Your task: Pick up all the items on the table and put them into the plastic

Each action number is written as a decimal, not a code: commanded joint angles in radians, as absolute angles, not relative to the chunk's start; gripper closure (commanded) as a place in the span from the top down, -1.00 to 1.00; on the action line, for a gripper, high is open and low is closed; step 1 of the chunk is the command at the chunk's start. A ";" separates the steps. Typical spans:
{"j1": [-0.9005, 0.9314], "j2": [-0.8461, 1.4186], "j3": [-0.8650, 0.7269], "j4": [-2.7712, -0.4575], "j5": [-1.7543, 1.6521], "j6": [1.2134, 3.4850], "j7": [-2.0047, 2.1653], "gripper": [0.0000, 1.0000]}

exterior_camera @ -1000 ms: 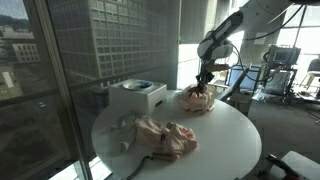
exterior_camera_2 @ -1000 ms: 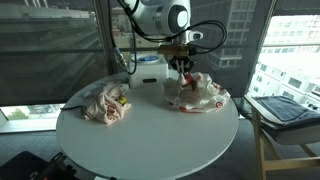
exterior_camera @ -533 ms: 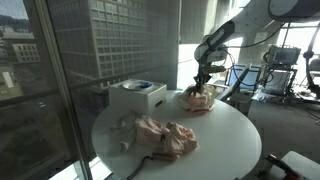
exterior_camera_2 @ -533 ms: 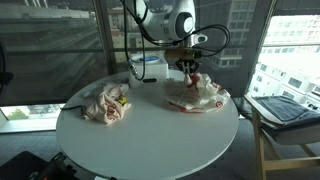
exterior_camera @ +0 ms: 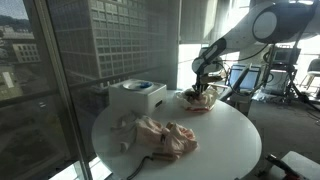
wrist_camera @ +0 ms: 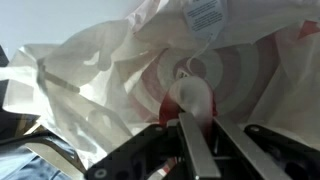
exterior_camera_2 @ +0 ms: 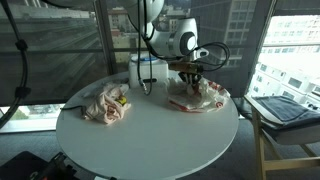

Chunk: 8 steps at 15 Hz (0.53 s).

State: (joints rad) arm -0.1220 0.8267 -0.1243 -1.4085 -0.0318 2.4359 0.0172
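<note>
A white plastic bag with a red ring print lies crumpled at the far side of the round table [exterior_camera: 232, 140] in both exterior views [exterior_camera: 198, 101] [exterior_camera_2: 203, 98], and it fills the wrist view [wrist_camera: 100, 80]. My gripper [exterior_camera: 203, 89] [exterior_camera_2: 190, 79] [wrist_camera: 203, 116] hangs low over this bag, its tips down among the folds. The jaws stand nearly together, pinching a small white rounded item [wrist_camera: 190, 98] against the red print. A crumpled heap of pale bags and items [exterior_camera: 160, 135] [exterior_camera_2: 105, 102] lies at the table's other side.
A white box [exterior_camera: 137, 97] [exterior_camera_2: 150, 68] with a round plate on top stands beside the printed bag near the glass wall. A chair with a blue pad [exterior_camera_2: 285, 108] is close to the table edge. Lab equipment [exterior_camera: 280, 65] stands behind the arm.
My gripper has moved down from above the printed bag into its folds, and the arm has bent lower. The heap at the other side has not moved.
</note>
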 commanded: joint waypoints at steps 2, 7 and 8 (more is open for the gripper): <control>-0.153 0.896 -0.089 -1.348 -0.004 2.458 0.003 -0.18; -0.171 0.713 0.017 -1.582 0.068 2.482 -0.101 0.39; -0.158 0.661 0.019 -1.640 0.053 2.503 -0.117 0.57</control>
State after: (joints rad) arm -0.1727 0.8336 -0.0039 -1.4462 0.0486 2.4513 -0.0623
